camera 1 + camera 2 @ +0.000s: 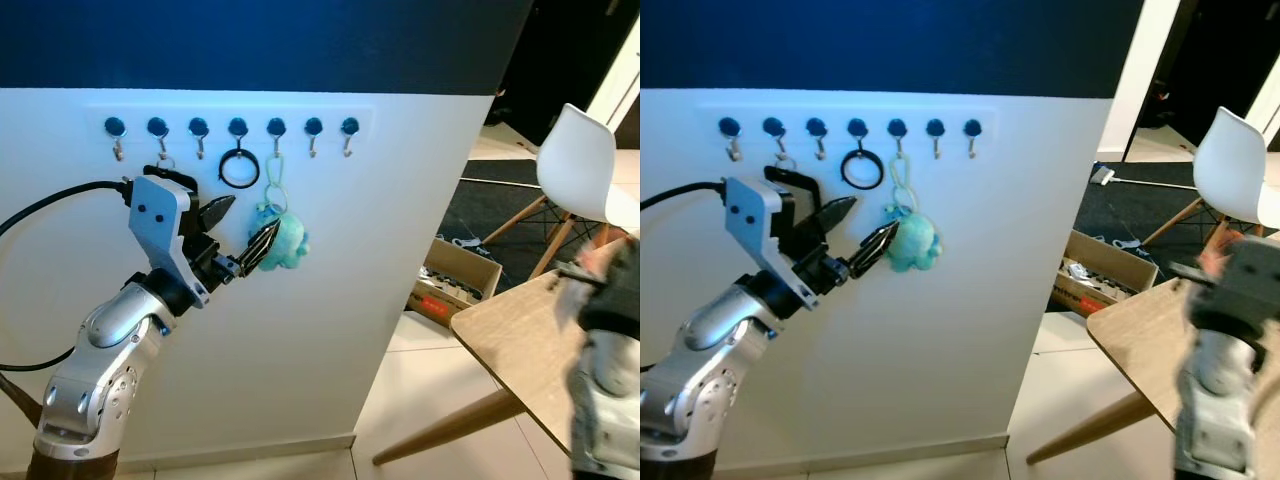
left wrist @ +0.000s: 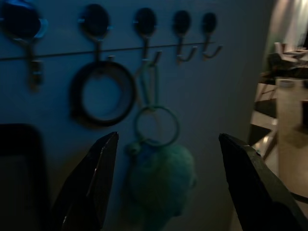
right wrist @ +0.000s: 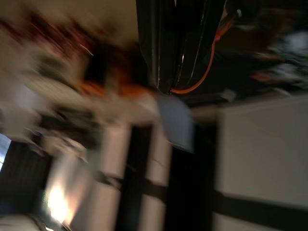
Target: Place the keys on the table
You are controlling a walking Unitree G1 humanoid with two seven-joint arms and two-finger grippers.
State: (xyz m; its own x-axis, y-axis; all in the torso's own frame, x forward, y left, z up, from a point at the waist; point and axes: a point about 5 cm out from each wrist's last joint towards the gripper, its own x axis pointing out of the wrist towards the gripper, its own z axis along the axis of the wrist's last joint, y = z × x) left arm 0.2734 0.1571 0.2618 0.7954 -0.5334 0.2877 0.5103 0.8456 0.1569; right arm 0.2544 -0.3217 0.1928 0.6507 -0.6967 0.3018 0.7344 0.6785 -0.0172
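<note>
A teal plush keychain (image 1: pixel 285 242) hangs by a green loop from a hook in the row of blue-knobbed hooks (image 1: pixel 276 128) on the white wall. My left gripper (image 1: pixel 255 213) is raised in front of it, open, its two fingertips on either side of the plush but apart from it. In the left wrist view the plush (image 2: pixel 161 187) and its ring sit between the spread fingers (image 2: pixel 91 183). My right gripper (image 1: pixel 600 285) is blurred above the wooden table (image 1: pixel 520 340) at the right. In the right wrist view its fingers (image 3: pixel 163 48) lie together, with an orange cord beside them.
A black ring (image 1: pixel 239 168) hangs on the hook left of the plush. A white chair (image 1: pixel 580 165) stands behind the table. An open cardboard box (image 1: pixel 455 280) lies on the floor by the wall's corner. Pale tiled floor runs below the table.
</note>
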